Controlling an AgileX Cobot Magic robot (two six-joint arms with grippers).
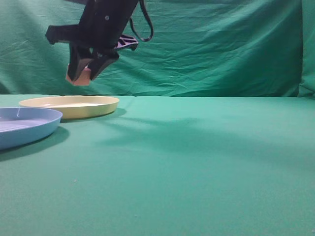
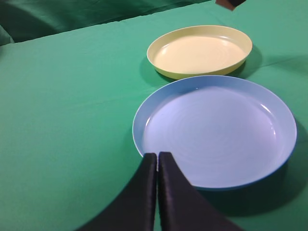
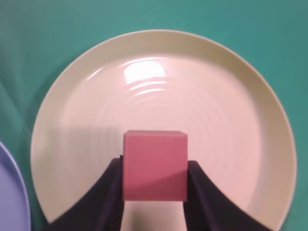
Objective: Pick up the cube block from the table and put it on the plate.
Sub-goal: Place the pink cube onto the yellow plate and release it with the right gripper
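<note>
Red-pink cube block [image 3: 155,166] square in right pincer [image 3: 154,192].

Blue plate [image 1: 24,125] cut off by left edge; plate [image 3: 163,120] clipped below

no readable txt, labels or nos. anywhere.

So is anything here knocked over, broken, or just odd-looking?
Nothing stands out. The right gripper holds the cube block squarely, in the air above the plate. The blue plate sits flat beside it on the table, both plates empty and whole. The left gripper is shut, holding nothing.
</note>
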